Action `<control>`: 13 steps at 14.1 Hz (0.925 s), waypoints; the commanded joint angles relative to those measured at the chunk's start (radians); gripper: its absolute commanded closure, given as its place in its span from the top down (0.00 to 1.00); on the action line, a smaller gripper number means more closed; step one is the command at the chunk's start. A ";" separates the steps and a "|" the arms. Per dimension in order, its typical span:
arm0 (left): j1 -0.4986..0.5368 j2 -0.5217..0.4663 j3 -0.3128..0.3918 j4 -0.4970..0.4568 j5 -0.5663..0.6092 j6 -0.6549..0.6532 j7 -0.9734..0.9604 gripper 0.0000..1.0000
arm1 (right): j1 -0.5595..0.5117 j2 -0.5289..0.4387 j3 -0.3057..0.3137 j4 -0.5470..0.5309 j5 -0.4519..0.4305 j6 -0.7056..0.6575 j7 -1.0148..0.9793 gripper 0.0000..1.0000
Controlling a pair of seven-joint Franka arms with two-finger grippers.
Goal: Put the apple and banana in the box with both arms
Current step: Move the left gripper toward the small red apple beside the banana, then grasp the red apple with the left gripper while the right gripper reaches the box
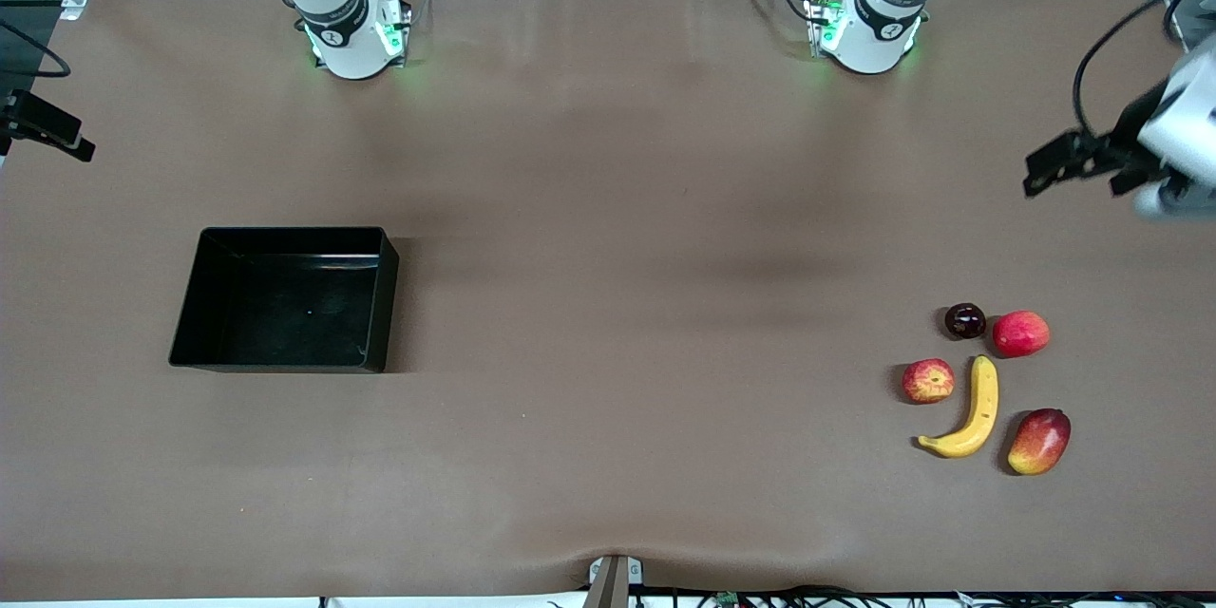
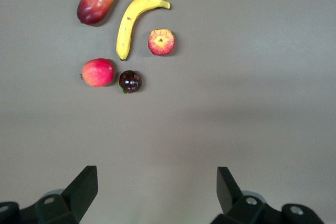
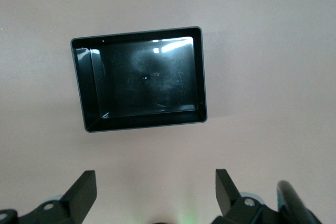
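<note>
The apple (image 1: 928,381), red with yellow streaks, lies beside the curved yellow banana (image 1: 969,408) at the left arm's end of the table. Both show in the left wrist view, apple (image 2: 161,42) and banana (image 2: 131,24). The black box (image 1: 375,304) stands empty toward the right arm's end and shows in the right wrist view (image 3: 201,77). My left gripper (image 1: 1054,166) (image 2: 157,187) is open and empty, high over the table's edge at the left arm's end, apart from the fruit. My right gripper (image 1: 57,131) is open and empty, high over the table at its own end (image 3: 156,187).
A smooth pinkish-red round fruit (image 1: 1021,333) and a small dark plum (image 1: 965,320) lie just farther from the front camera than the apple and banana. A red-and-yellow mango (image 1: 1039,441) lies beside the banana's lower end.
</note>
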 commanded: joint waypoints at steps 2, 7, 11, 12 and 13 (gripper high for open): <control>-0.001 0.127 -0.002 0.019 0.001 0.104 0.003 1.00 | -0.027 0.041 0.012 0.032 0.001 0.026 -0.008 1.00; -0.009 0.259 -0.005 -0.019 0.087 0.289 -0.013 1.00 | -0.073 0.115 0.013 0.045 0.006 0.082 -0.017 1.00; -0.006 0.316 -0.004 -0.161 0.090 0.555 -0.046 1.00 | -0.074 0.215 0.015 0.047 0.006 0.114 -0.017 1.00; -0.004 0.336 -0.004 -0.185 0.092 0.618 -0.045 1.00 | -0.077 0.244 0.015 0.045 0.006 0.135 -0.017 1.00; -0.004 0.362 -0.001 -0.191 0.096 0.659 -0.045 1.00 | -0.079 0.278 0.015 0.047 0.004 0.145 -0.017 1.00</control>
